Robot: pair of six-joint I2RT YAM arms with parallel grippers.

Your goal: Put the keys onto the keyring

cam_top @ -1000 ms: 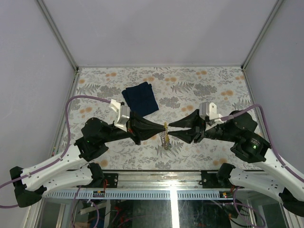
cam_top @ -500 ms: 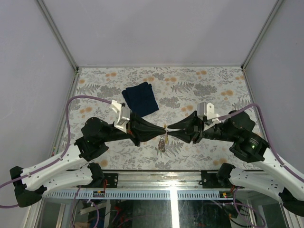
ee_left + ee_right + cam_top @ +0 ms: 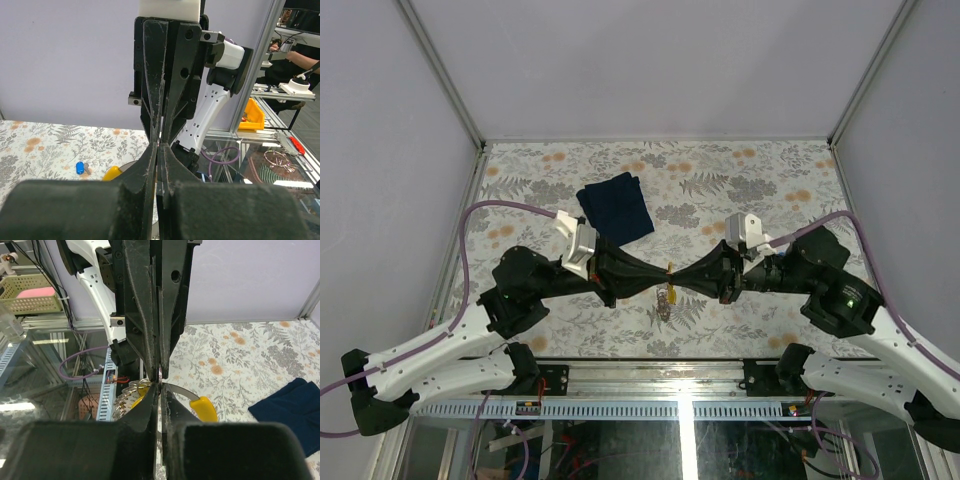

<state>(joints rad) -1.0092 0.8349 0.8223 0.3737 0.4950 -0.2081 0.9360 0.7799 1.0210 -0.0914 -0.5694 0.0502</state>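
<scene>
Basket (image 3: 35, 304) holds pink item (image 3: 35, 291); left hand (image 3: 659, 277), right hand (image 3: 677, 275) clamped tip-to-tip.

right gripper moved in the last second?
Yes. In the top view the right gripper shut, tips now meeting the left gripper.

Left claw (image 3: 159, 148) closed tight, blue-tagged key (image 3: 80, 167) on floral table (image 3: 40, 145) beyond
</scene>
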